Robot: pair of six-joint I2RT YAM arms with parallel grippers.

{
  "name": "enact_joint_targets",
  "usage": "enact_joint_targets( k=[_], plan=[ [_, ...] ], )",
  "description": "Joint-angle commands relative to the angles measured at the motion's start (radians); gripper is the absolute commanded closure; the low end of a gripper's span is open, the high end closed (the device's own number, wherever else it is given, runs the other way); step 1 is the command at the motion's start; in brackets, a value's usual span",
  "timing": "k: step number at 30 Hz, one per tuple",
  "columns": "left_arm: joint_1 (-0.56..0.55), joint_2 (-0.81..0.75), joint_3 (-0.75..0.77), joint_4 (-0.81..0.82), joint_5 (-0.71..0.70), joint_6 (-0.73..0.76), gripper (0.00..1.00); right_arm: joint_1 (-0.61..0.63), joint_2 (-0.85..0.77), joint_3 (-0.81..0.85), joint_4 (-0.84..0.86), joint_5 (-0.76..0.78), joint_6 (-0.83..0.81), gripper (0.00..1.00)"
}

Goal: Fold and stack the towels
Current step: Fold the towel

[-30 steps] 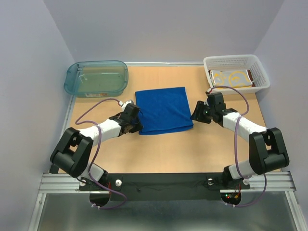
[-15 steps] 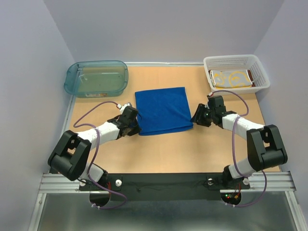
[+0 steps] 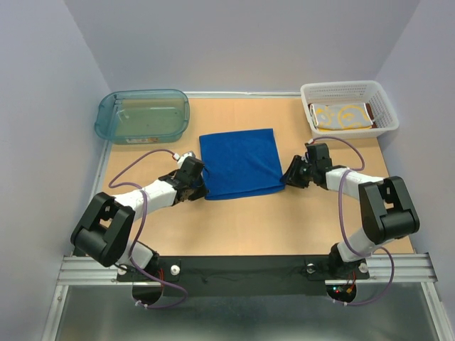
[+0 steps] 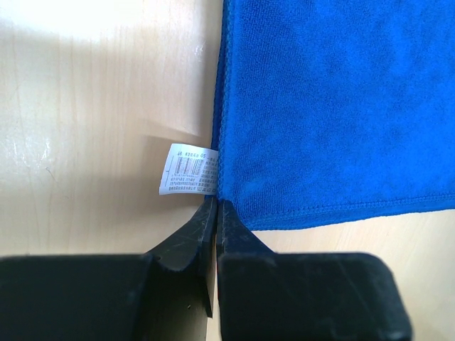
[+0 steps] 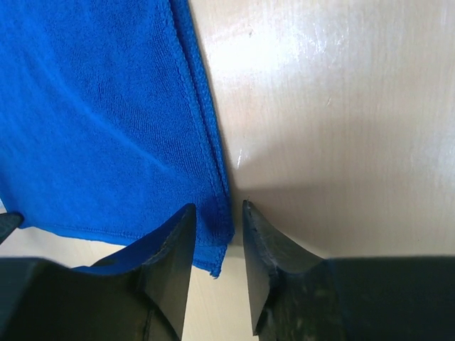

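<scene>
The blue towel (image 3: 239,162) lies folded on the tabletop (image 3: 242,220), ahead of both hands. The left hand (image 4: 216,204) is pinched together on its corner hem. The right hand (image 5: 217,206), spread apart, straddles the other near corner, likely so both ends lift evenly for folding.

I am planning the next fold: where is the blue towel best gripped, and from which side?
Grip the blue towel at its two near corners, coming in low from the outer sides. It lies flat, so only the hemmed edges give a lip. The left gripper pinches the near-left corner by the white label; the right gripper straddles the near-right corner, jaws apart.
</scene>
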Motion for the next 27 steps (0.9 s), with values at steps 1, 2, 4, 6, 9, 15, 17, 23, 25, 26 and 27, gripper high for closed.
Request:
enact_joint_targets(
  k=[1, 2, 4, 6, 9, 15, 17, 23, 25, 26, 27],
  plan=[
    [-0.004, -0.031, -0.003, -0.013, -0.019, 0.014, 0.90, -0.009, 0.007, -0.022, 0.033, -0.013, 0.013, 0.64],
    [-0.004, -0.030, -0.003, -0.012, -0.019, 0.016, 0.90, -0.009, 0.005, -0.022, 0.032, -0.015, 0.013, 0.65],
    [-0.004, -0.030, -0.001, -0.012, -0.017, 0.017, 0.90, -0.009, -0.012, -0.019, 0.032, -0.016, 0.013, 0.67],
    [-0.005, -0.033, 0.002, -0.013, -0.019, 0.017, 0.90, -0.009, -0.026, -0.016, 0.030, -0.018, 0.015, 0.73],
    [-0.005, -0.034, 0.002, -0.015, -0.022, 0.020, 0.90, -0.011, -0.041, -0.011, 0.030, -0.021, 0.012, 0.79],
    [-0.004, -0.031, 0.008, -0.021, -0.027, 0.026, 0.90, -0.011, -0.062, -0.008, 0.027, -0.022, 0.003, 0.86],
    [-0.004, -0.028, 0.011, -0.022, -0.027, 0.028, 0.90, -0.011, -0.070, -0.006, 0.024, -0.024, -0.001, 0.86],
    [-0.004, -0.023, 0.017, -0.024, -0.025, 0.034, 0.90, -0.011, -0.081, 0.010, 0.006, -0.030, -0.014, 0.83],
    [-0.005, -0.022, 0.020, -0.024, -0.025, 0.034, 0.90, -0.011, -0.079, 0.015, 0.003, -0.035, -0.019, 0.80],
    [-0.004, -0.022, 0.020, -0.024, -0.025, 0.036, 0.90, -0.011, -0.076, 0.021, 0.001, -0.041, -0.020, 0.79],
    [-0.004, -0.022, 0.020, -0.025, -0.025, 0.037, 0.90, -0.011, -0.075, 0.024, -0.002, -0.042, -0.024, 0.78]
  ],
)
